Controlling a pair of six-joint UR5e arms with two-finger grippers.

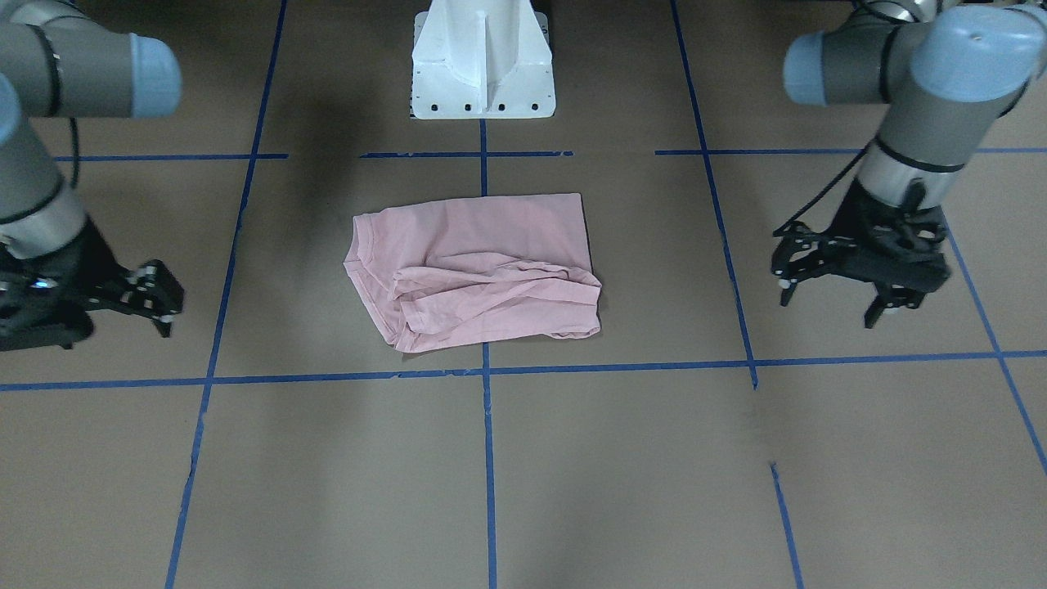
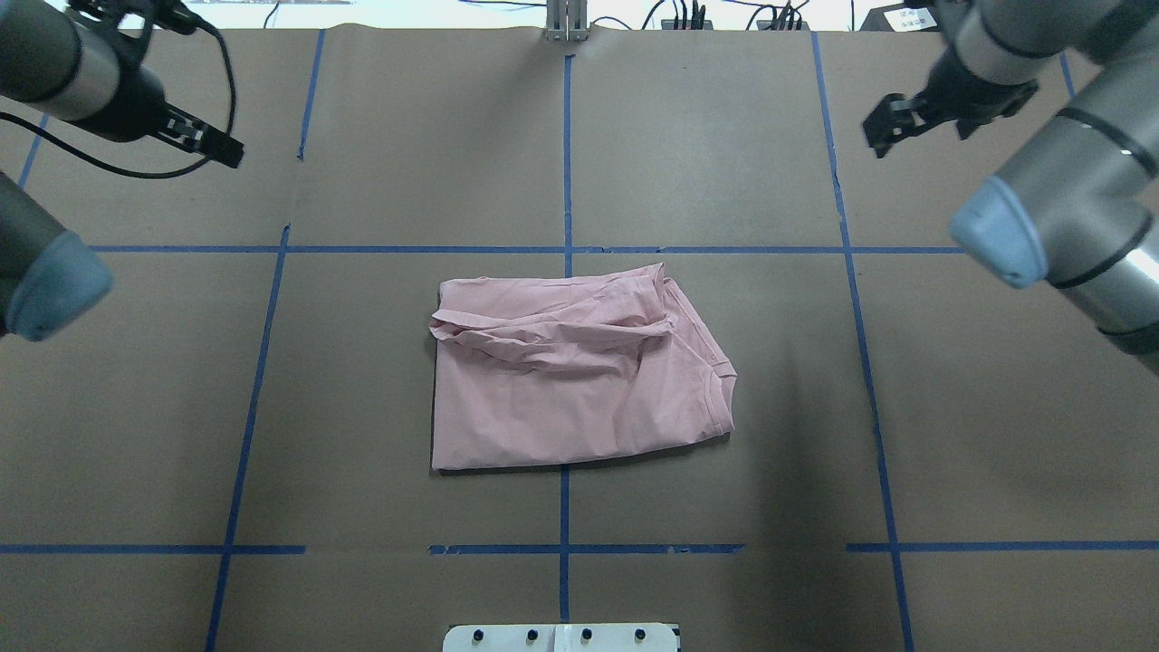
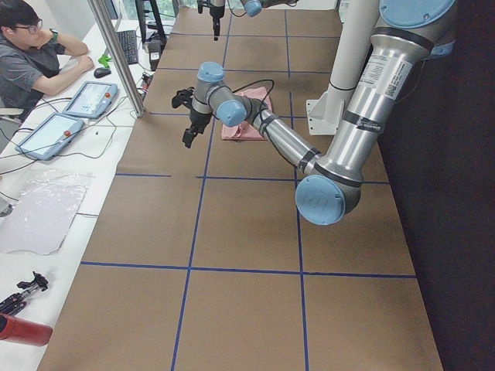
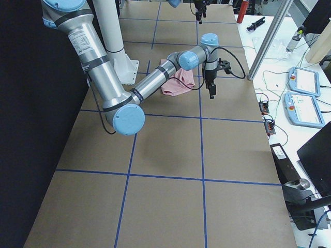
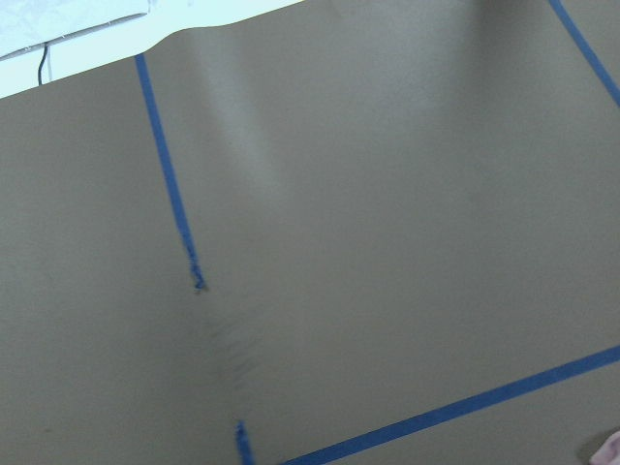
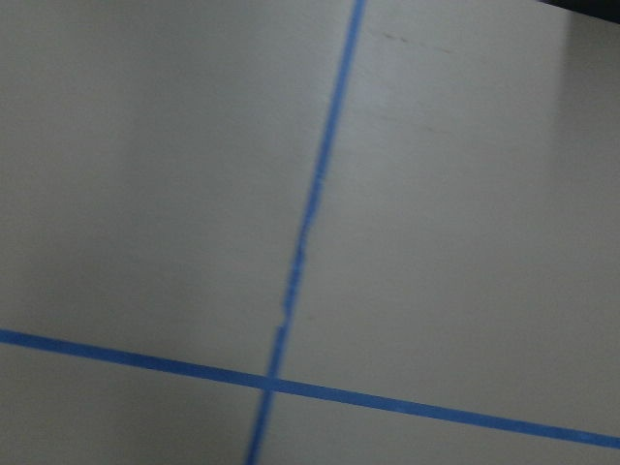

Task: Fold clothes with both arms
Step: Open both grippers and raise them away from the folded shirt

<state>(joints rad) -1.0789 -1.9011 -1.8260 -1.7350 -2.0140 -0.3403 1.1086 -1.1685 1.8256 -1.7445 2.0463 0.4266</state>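
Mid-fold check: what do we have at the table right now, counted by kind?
Pink T-shirt: 1
Robot arms: 2, left arm and right arm
Claws: 2, left claw and right claw, both open and empty
White pedestal base: 1
Total: 6

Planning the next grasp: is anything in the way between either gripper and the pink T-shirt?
Nothing visible does. Only brown table with blue tape lines lies between the T-shirt and the left gripper on one side, the right gripper on the other.
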